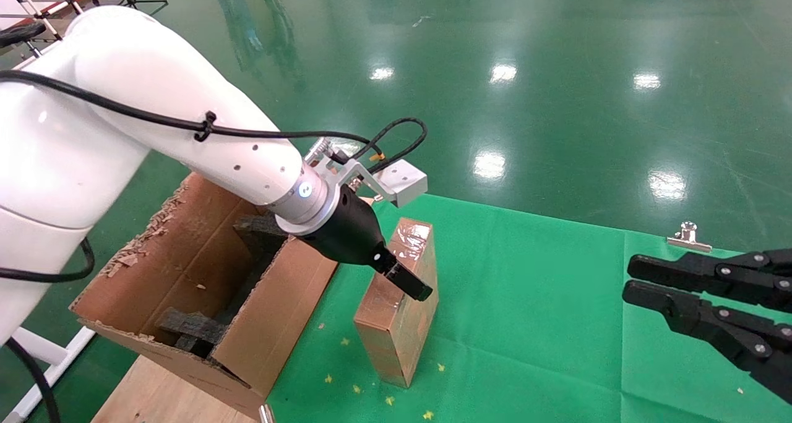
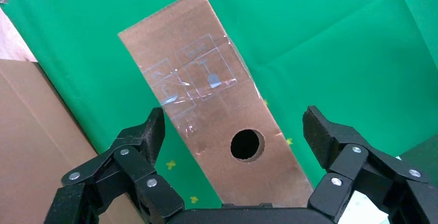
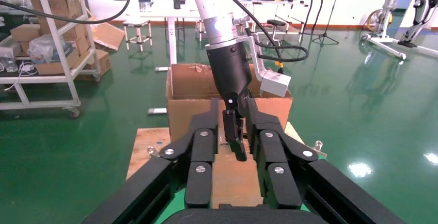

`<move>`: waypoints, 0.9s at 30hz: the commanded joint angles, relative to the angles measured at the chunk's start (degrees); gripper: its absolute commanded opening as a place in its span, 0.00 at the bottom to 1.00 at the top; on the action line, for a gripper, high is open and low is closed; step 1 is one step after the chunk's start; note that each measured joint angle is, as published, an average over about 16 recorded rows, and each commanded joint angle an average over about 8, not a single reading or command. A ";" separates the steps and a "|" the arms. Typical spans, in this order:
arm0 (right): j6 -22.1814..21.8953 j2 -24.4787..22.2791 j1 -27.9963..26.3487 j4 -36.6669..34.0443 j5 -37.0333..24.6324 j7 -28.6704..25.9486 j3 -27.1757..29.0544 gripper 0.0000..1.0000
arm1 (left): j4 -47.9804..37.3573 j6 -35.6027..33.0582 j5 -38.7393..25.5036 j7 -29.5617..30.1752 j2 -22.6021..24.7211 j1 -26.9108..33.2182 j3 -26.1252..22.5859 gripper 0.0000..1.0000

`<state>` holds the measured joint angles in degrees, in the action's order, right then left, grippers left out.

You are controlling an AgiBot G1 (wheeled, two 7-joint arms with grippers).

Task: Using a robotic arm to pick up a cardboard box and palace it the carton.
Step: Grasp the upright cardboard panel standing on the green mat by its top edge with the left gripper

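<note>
Hovering spread wide: left gripper (image 2: 235,126), one black finger (image 2: 150,133) on each flank of the cardboard box (image 2: 212,110), neither one touching it in the left wrist view. Sitting over the box's far half in the head view, left gripper (image 1: 405,281) slanting down from the white robotic arm (image 1: 154,120), a silver bracket and grey camera (image 1: 402,180) riding just above the wrist.

Standing upright on the green cloth (image 1: 526,299): cardboard box (image 1: 399,305), long and slim, glossy tape across its faces, round hole (image 2: 246,144) facing the wrist camera, close to the palm.

Standing just beside the box, toward the robot's left: carton (image 1: 204,287), open-topped, ragged flaps fraying, black foam pieces (image 1: 192,333) inside. Resting on a wooden board (image 1: 148,392), apart from the slim box by a narrow strip of cloth.

Staying off at the table's right edge: right gripper (image 1: 687,290), well apart from both boxes, fingers (image 3: 199,157) drawn fairly near one another yet gapped, holding nothing. Sitting near it on the cloth's edge: a metal clip (image 1: 688,236).
</note>
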<state>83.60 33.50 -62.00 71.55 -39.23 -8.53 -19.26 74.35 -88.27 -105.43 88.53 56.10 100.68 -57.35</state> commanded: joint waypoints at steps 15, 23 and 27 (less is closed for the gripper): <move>0.00 0.00 0.00 0.00 0.00 0.00 0.00 1.00 | 0.04 -0.10 0.17 0.24 -0.13 -0.31 0.20 0.00; 0.00 0.00 0.00 0.00 0.00 0.00 0.00 1.00 | 0.11 -0.06 0.34 0.01 -0.32 -0.25 0.29 0.00; 0.00 0.00 0.00 0.00 0.00 0.00 0.00 1.00 | 0.45 -0.01 1.43 -1.39 -1.74 0.61 0.98 0.00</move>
<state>83.61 33.50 -62.00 71.55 -39.23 -8.53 -19.26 74.91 -88.30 -103.64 86.28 53.24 102.30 -55.76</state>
